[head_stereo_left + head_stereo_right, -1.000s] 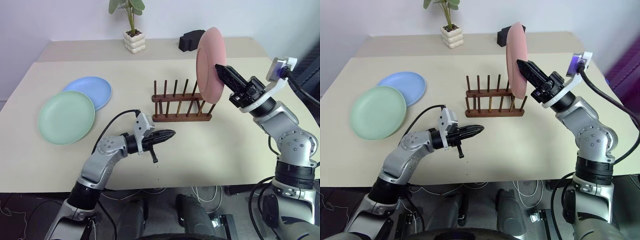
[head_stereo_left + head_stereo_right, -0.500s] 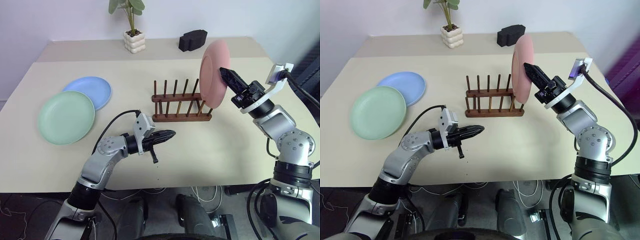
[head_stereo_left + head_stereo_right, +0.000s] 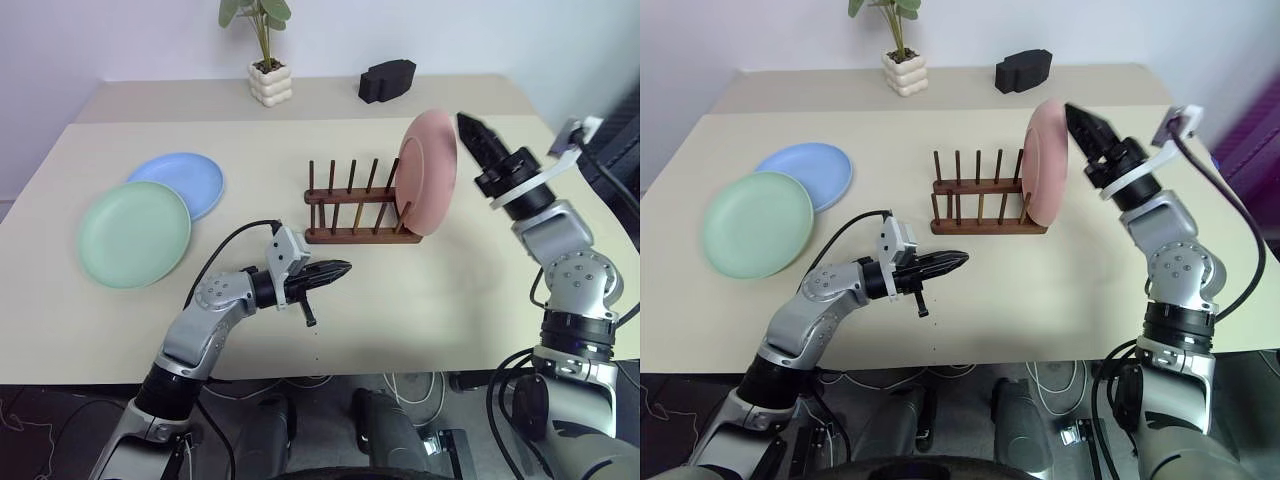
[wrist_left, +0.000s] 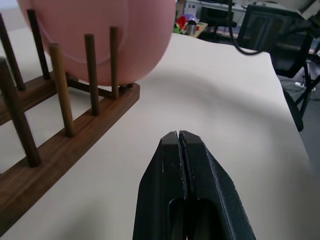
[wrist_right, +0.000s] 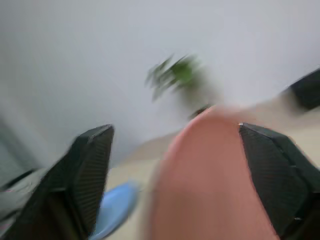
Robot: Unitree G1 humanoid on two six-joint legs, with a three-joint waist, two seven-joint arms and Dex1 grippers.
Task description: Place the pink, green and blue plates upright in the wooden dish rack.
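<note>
Pink round plate (image 3: 428,166) stands upright at the right end of the dark wooden peg rack (image 3: 360,212); right gripper (image 3: 1081,119) apart, clear of it. Left gripper (image 3: 340,269) pinched together, empty. Green plate (image 3: 133,233) & blue plate (image 3: 181,181) flat on table, left side, not yet racked.

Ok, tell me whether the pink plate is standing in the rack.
Standing: the pink plate sits upright between end pegs of the wooden dish rack.

Head eyes: look down from high over the table (image 3: 420,290), both showing the same things.
Left wrist: low, close to the wooden dish rack (image 4: 65,135).
Right wrist: right behind the pink plate (image 5: 210,175).
</note>
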